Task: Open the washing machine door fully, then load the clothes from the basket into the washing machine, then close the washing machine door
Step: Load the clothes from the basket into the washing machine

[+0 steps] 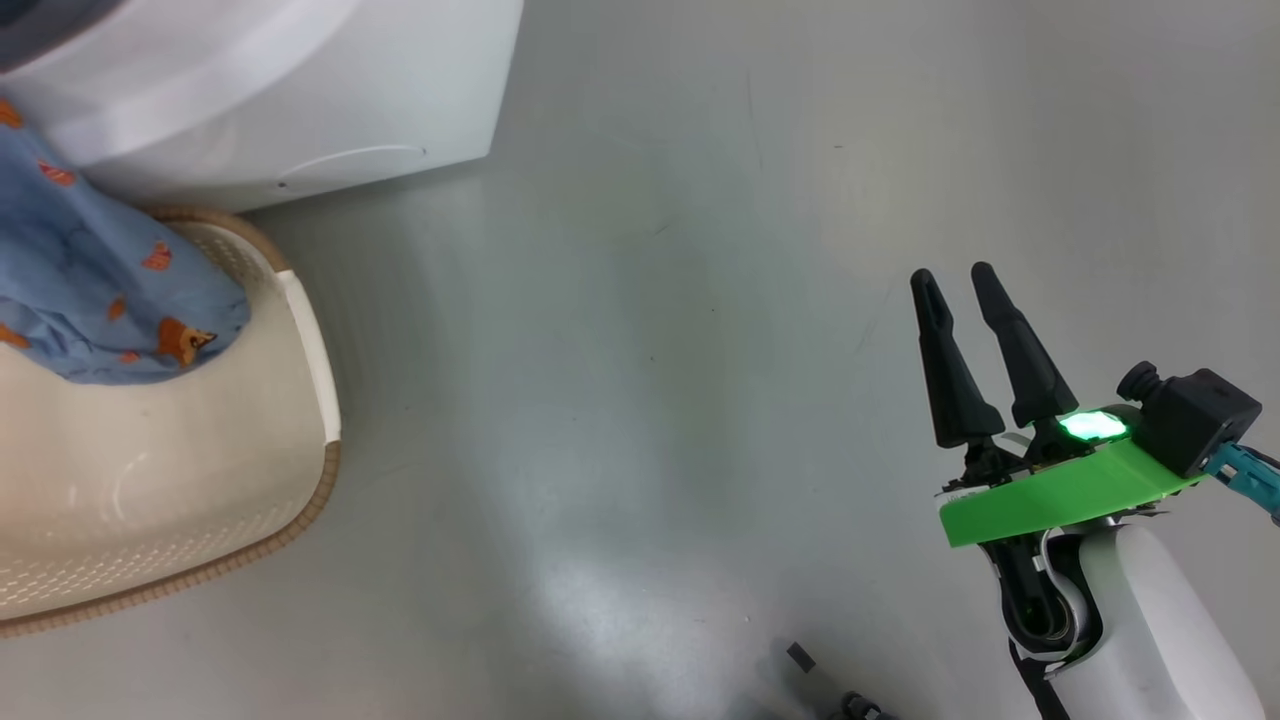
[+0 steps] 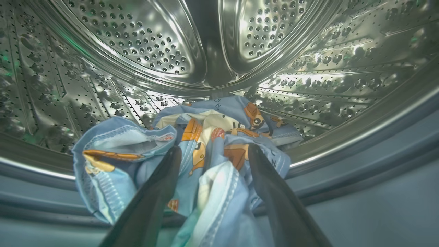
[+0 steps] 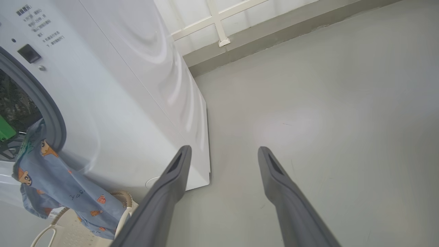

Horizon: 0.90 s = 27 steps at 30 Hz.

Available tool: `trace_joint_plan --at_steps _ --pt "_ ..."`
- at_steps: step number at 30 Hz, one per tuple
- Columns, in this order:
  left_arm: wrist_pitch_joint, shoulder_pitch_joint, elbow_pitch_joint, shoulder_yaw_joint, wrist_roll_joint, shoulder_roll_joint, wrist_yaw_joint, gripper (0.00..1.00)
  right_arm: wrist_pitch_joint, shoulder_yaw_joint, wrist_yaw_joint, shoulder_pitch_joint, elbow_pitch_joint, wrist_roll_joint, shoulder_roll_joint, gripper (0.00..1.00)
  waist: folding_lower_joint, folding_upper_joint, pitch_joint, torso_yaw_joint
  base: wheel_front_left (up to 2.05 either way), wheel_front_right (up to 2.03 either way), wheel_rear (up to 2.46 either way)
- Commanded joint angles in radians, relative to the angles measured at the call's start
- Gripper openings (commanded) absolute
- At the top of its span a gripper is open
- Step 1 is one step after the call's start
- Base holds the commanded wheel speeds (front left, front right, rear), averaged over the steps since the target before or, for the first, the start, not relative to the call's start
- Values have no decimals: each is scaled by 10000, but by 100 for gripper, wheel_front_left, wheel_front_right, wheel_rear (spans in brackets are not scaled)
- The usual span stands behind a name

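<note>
My left gripper [image 2: 214, 149] is inside the washing machine's steel drum [image 2: 137, 41], jaws spread open. The blue bear-print clothes [image 2: 205, 130] lie bunched on the drum floor between and in front of its fingers. Part of this fabric hangs out over the grey seal [image 3: 48, 106] and down the white washing machine [image 3: 120, 85] front as a blue garment [image 3: 58, 185], [image 1: 90, 270] reaching into the cream basket [image 1: 150, 480]. My right gripper [image 1: 953, 274], [image 3: 224, 149] hangs open and empty over bare floor, well right of the machine. The washing machine door is out of view.
The basket's brown rim [image 3: 120, 193] stands against the machine's lower front [image 1: 300, 90]. Grey floor [image 1: 650, 350] stretches right of the machine to a low wall with white framing [image 3: 219, 31]. A green part of my left arm [image 3: 5, 128] shows in the drum opening.
</note>
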Motion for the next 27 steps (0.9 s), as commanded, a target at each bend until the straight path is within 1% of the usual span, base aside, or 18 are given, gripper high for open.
trace_joint_plan --at_steps 1,6,11,18,27 --pt "-124 -72 -162 29 -143 367 -9 100 -49 109 16 124 -211 94 -113 100 0 0 -13 60 0 0 0" --pt "-181 88 -305 84 -321 287 -45 100 -49 82 16 123 -231 72 -145 100 0 0 -54 168 0 0 0" --pt "-192 385 -934 164 -454 191 -58 100 -49 7 16 151 -244 55 -196 100 0 0 -105 296 0 0 0" --pt "-195 1540 -2551 625 -853 -164 -88 100 -49 -95 16 206 -242 4 -324 100 0 0 -364 592 0 0 0" --pt "-196 3520 -4675 1230 -869 -688 -116 100 -49 -225 16 287 -280 -61 -564 100 0 0 -712 941 0 0 0"
